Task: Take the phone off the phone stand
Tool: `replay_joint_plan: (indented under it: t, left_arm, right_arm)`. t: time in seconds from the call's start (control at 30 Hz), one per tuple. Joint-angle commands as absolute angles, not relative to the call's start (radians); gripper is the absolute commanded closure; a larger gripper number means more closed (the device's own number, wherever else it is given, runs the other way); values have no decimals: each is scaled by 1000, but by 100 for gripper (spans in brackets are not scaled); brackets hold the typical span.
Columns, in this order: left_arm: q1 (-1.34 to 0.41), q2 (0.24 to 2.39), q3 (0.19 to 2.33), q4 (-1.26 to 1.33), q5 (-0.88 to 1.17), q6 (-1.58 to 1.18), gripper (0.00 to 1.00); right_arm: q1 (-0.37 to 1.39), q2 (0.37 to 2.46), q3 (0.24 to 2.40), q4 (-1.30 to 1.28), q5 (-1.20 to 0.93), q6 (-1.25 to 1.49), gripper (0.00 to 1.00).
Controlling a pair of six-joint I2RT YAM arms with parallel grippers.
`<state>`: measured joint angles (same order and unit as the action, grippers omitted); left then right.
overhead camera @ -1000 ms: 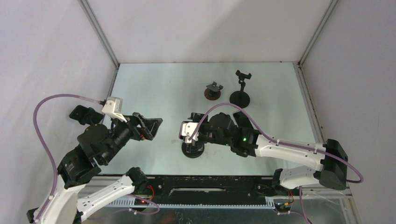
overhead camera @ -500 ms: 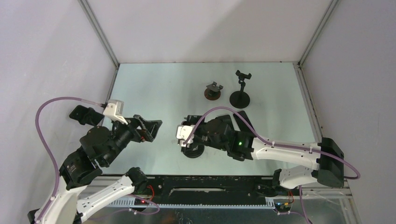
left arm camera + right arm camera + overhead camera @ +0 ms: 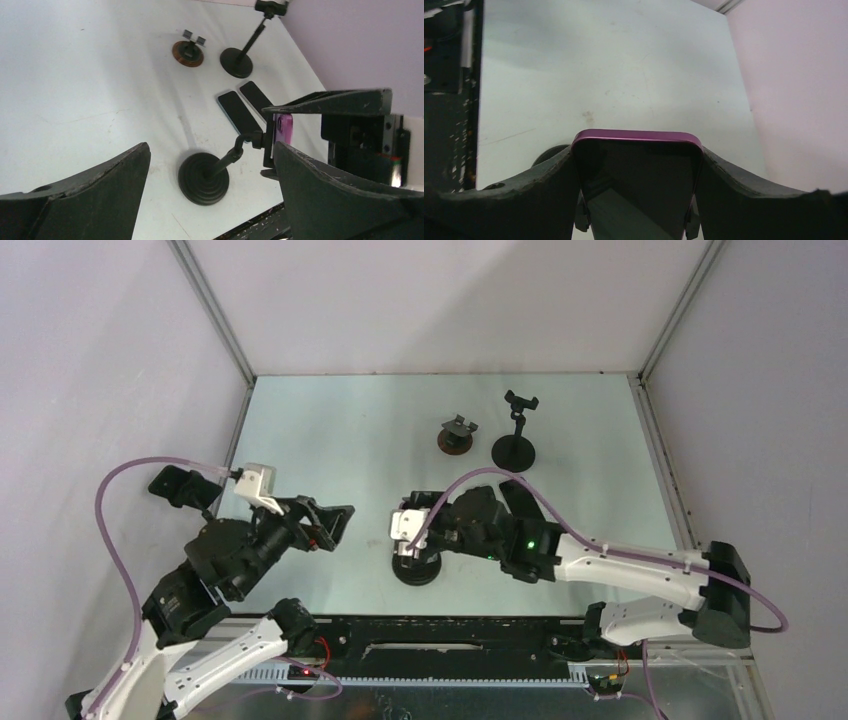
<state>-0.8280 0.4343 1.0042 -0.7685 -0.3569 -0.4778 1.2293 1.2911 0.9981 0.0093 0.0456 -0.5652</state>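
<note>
"So, what's on your screens, biggest thing first?"

"The pale table (image 3: 340, 430) fills my overhead view. My right arm (image 3: 620, 565) reaches in from the near right corner towards the middle of the near edge. My left arm (image 3: 215, 560) is raised over the near left corner."

"And the claws?"

"My left gripper (image 3: 210, 146) hangs released, jaws spread wide with nothing between them, up off the surface. My right gripper (image 3: 638, 152) straddles the phone (image 3: 638, 195), with one of its fingers (image 3: 549, 180) close along each long side. I can't tell whether they are pressing on it or sitting just beside it."

"Where is the phone?"

"Seated in the phone stand (image 3: 204, 178). It's purple-edged and held in the clamp at the top of the angled stem. The stand's round black base sits near the middle of the near edge."

"Anything else?"

"A tall stand (image 3: 517, 435) and a low brown-based stand (image 3: 457, 435) are side by side near the far edge, right of centre. A dark handset (image 3: 239, 112) and a second handset (image 3: 257, 96) lie flat, just beside each other, between my stand and the tall one."
</note>
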Motion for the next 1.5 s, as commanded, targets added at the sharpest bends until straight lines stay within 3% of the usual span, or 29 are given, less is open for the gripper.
replay_joint_plan:
  t: [0.0,0.3,0.5,0.83,1.2,1.47]
  left_arm:
    - [-823,381,913,-593,-221,-388,0]
    - [-824,339,719,-246,160,-322,0]
    - [-870,429,662,-82,335,-339,9]
    - [-1085,498,644,56,278,-267,11]
    - [-1357,658,664,190,63,-172,19]
    - [-1398,713,669,235,-37,-92,15]
  right_arm:
    - [1192,1142,1045,-39,-141,-549,100]
    - [1079,957,1045,-218,-475,-593,100]
    - [1042,840,1045,-282,-665,-636,100]
    - [961,712,1045,-263,-877,-559,100]
    - [922,631,1045,-309,-998,-505,100]
    - [922,611,1045,-318,-1026,-476,100]
